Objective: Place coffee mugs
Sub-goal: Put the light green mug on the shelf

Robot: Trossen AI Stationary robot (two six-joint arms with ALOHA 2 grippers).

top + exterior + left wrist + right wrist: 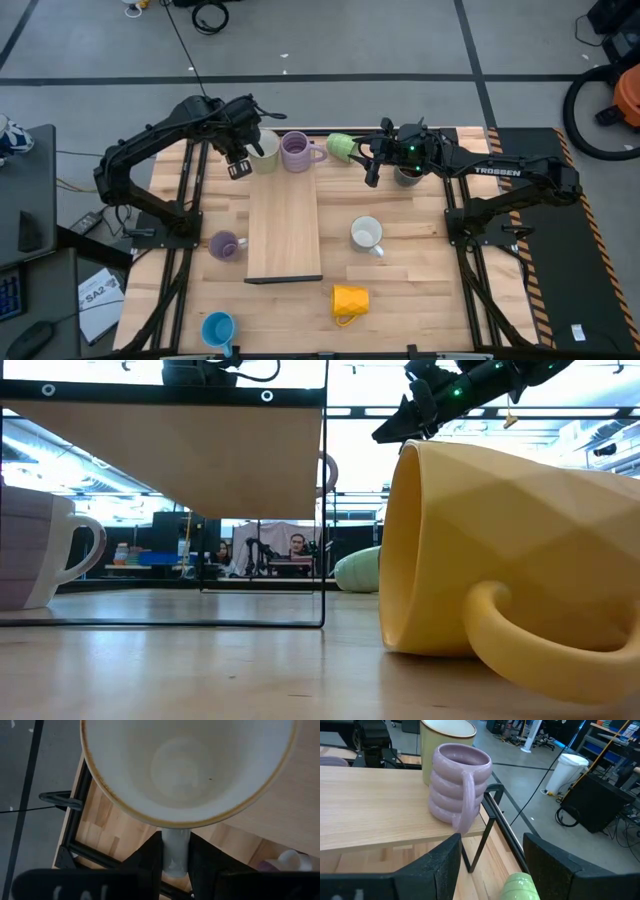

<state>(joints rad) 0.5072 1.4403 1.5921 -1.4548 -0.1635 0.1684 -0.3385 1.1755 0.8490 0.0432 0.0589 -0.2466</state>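
A raised wooden board (285, 225) runs down the table's middle. At its far end stand a white mug (264, 150) and a ribbed lavender mug (297, 152), side by side. My left gripper (240, 165) is at the white mug's left, shut on its handle. My right gripper (372, 172) hangs open above the table, right of the board, with a light green mug (342, 147) lying on its side just beyond its fingers. In the right wrist view the lavender mug (460, 785) stands at the board's corner, its handle toward the open gripper (492, 865). My left gripper holds the white mug by its handle (176, 851), pinched between the two fingers (147, 862). They come steeply down from the table's left side. The mug is upright, mouth up, and its base appears to rest on the board's far end (395, 795).
A dark mug (407, 176) sits under my right arm. Nearer lie a white mug (367, 235), a yellow mug (350, 300) on its side, a blue mug (218, 328) and a second lavender mug (225, 245). Black frame rails (185, 200) run along both table sides.
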